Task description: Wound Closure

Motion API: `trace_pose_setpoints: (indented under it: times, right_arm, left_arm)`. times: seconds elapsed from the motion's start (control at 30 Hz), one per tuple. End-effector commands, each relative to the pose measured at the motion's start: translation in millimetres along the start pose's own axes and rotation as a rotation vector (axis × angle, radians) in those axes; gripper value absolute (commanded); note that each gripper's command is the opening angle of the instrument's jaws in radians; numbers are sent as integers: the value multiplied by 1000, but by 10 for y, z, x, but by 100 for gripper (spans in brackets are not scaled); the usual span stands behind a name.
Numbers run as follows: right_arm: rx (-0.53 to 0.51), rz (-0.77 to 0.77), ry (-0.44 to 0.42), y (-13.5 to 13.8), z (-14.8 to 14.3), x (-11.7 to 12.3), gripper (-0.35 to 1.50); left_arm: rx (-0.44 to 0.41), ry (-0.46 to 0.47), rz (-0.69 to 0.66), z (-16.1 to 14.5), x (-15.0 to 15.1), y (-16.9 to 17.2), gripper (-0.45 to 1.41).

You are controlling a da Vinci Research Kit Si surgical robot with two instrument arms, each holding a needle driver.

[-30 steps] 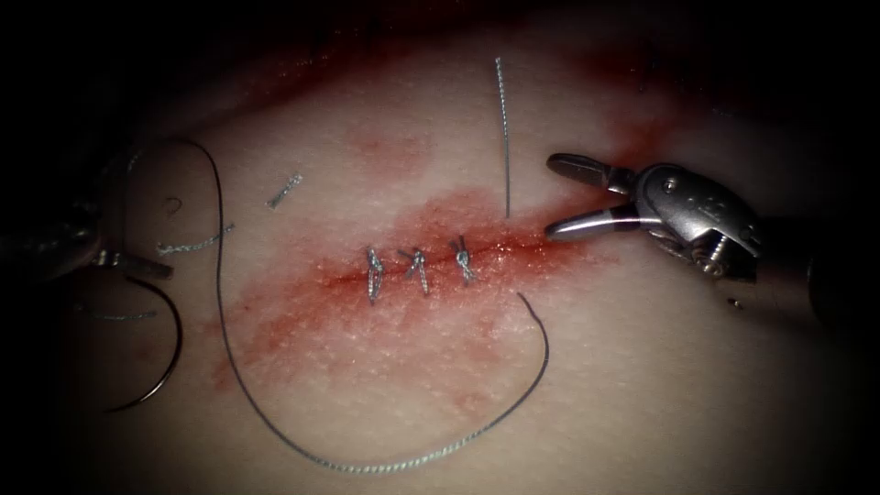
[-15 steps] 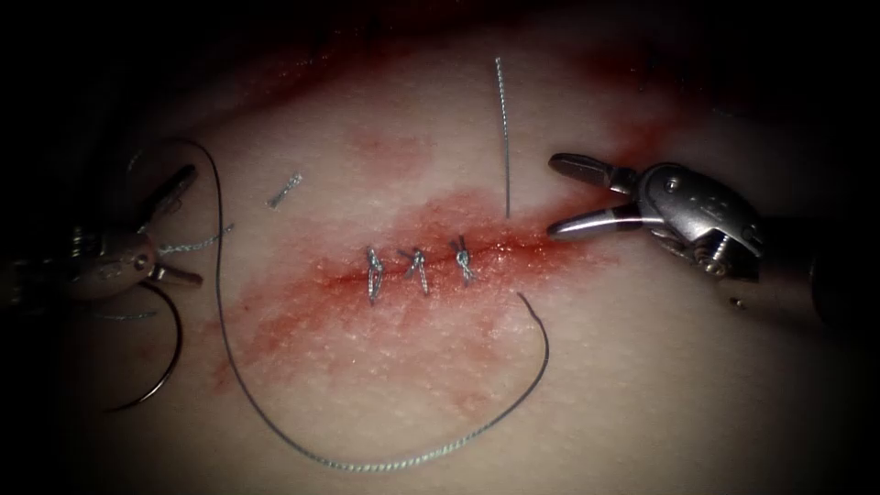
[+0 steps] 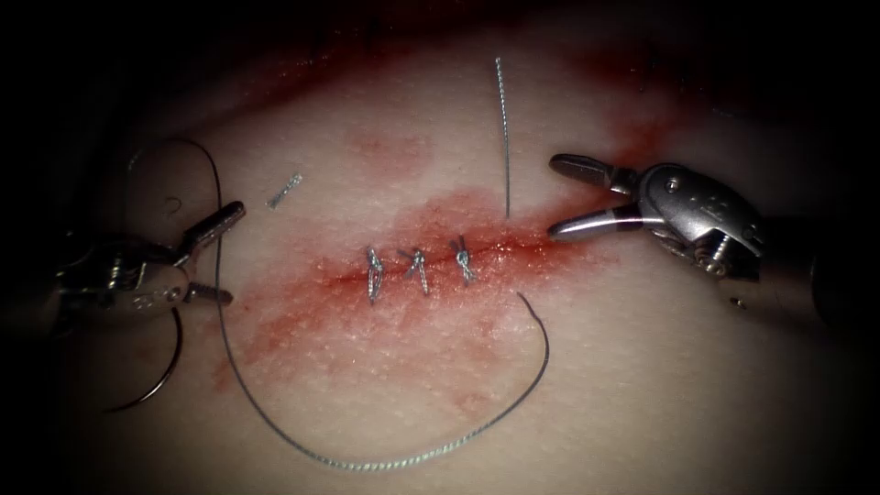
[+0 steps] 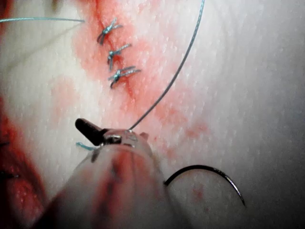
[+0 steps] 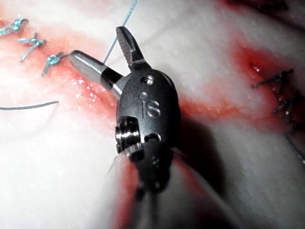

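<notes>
The tissue (image 3: 642, 367) carries a red-stained cut (image 3: 513, 246) with three knotted stitches (image 3: 417, 269). My left tool (image 3: 229, 254) is left of the cut, jaws open, and the long thread (image 3: 385, 465) runs between them ungripped. The curved needle (image 3: 174, 353) lies loose on the tissue below that tool, not in the tissue. In the left wrist view the thread (image 4: 176, 71) leads away from my jaw (image 4: 88, 129), with the needle (image 4: 209, 169) beside it. My right tool (image 3: 553, 197) hovers at the cut's right end, jaws open and holding nothing, as my right wrist view (image 5: 97, 45) also shows.
A free thread end (image 3: 503, 137) rises from the cut just right of the third stitch. A short cut piece of thread (image 3: 284, 191) lies at upper left. Red fluid (image 3: 302, 321) stains the tissue around the cut. Older dark stitches (image 5: 276, 83) show in the right wrist view.
My left tool has moved right, from the left edge up to the long thread, and its open jaws now straddle it. The right tool, needle and stitches have not moved.
</notes>
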Motion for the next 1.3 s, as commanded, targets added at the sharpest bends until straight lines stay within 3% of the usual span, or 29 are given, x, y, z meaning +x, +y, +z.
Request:
trace_pose_setpoints:
  times: [0.03,0.1,0.17,0.2,0.27,0.37,0.5,0.67,0.93,0.97,1.0,1.03,1.2,1.3]
  right_arm:
    - [1,-6,5,-1,9,-6,103]
    - [1,-6,5,-1,9,-6,101]
    - [2,-6,5,-1,9,-6,99]
    - [2,-6,5,-1,9,-6,99]
    - [3,-6,5,-2,9,-6,96]
    - [1,-6,5,-3,8,-6,88]
    - [50,-8,15,-6,8,-6,71]
    - [105,-29,-21,-16,10,-2,67]
    - [227,-92,-69,-47,40,11,29]
    - [245,-96,-83,-50,44,10,15]
    - [269,-101,-97,-54,50,9,-17]
    - [289,-106,-112,-57,54,8,-35]
    - [356,-121,-133,-78,71,10,-35]
    - [372,-140,-124,-90,76,20,-35]
  left_arm:
    - [-2,11,4,10,-1,1,79]
    - [-3,18,6,11,-5,0,73]
    - [-9,20,9,11,-10,-1,49]
    - [-13,22,11,11,-13,-1,26]
    - [-45,23,20,9,-18,-1,-45]
    - [-96,18,24,5,-24,1,-45]
    - [-93,-5,-25,-5,-27,1,-45]
    - [7,9,-110,-22,-13,-14,-45]
    - [102,128,-324,-31,22,-60,-45]
    - [111,134,-337,-30,26,-65,-45]
    - [114,140,-363,-28,32,-72,-45]
    - [115,143,-374,-25,35,-76,-45]
    - [143,138,-418,-3,48,-94,-45]
    - [205,79,-467,10,50,-99,-45]
